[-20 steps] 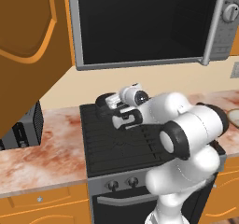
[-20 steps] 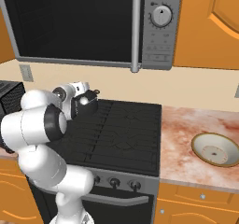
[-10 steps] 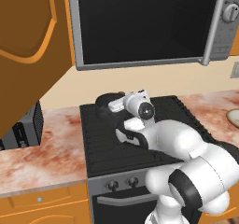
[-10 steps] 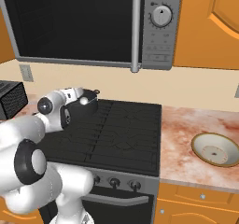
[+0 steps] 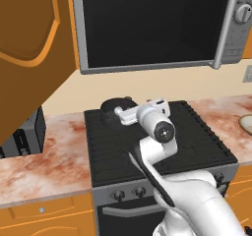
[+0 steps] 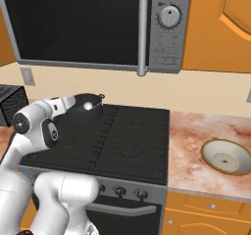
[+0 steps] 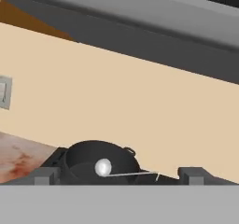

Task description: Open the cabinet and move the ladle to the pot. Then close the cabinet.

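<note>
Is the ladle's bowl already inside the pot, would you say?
Yes, in the hand view the ladle has its bowl within the pot, handle across the rim.

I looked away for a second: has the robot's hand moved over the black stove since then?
Yes. In the left base view the hand has shifted only slightly near the back left corner of the black stove, staying beside the short dark pot.

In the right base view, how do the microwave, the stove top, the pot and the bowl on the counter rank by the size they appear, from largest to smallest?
1. Microwave, largest.
2. Stove top, somewhat smaller, though nearer the camera.
3. Bowl and pot look similar; the arm partly hides the pot, so I leave them unranked.
</note>
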Controlling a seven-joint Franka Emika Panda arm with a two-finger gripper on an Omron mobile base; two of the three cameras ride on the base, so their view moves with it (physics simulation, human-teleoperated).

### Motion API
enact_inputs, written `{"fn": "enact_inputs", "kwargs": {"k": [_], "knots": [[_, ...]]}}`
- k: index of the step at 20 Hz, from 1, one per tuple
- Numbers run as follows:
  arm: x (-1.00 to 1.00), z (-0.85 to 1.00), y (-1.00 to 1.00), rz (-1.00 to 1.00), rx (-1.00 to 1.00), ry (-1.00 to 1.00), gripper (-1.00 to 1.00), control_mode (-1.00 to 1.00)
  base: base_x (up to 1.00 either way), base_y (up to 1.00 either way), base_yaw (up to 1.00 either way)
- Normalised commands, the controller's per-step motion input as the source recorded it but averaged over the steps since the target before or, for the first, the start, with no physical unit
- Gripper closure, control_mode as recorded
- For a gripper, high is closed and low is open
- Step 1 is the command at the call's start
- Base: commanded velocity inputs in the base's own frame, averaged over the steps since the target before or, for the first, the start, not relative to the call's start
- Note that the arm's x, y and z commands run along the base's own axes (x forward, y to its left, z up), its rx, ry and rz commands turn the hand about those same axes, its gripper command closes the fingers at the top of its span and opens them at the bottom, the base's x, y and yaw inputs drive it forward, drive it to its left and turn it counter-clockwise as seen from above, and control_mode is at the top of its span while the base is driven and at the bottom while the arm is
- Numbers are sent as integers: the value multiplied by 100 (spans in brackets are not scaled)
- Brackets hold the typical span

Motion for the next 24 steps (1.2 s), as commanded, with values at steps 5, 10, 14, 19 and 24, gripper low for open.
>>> {"fn": "enact_inputs", "kwargs": {"k": [5, 10, 14, 19, 24], "knots": [[-100, 75, 0, -4, 0, 8, -100, -100, 0, 0, 0], [-100, 69, 0, -3, 1, 17, -100, -100, 0, 0, 0], [-100, 62, -1, -1, 4, 25, -100, -100, 0, 0, 0], [-100, 46, -7, 0, 7, 29, -100, -100, 0, 0, 0], [-100, 13, -25, 0, 7, 24, -100, -100, 0, 0, 0]]}}
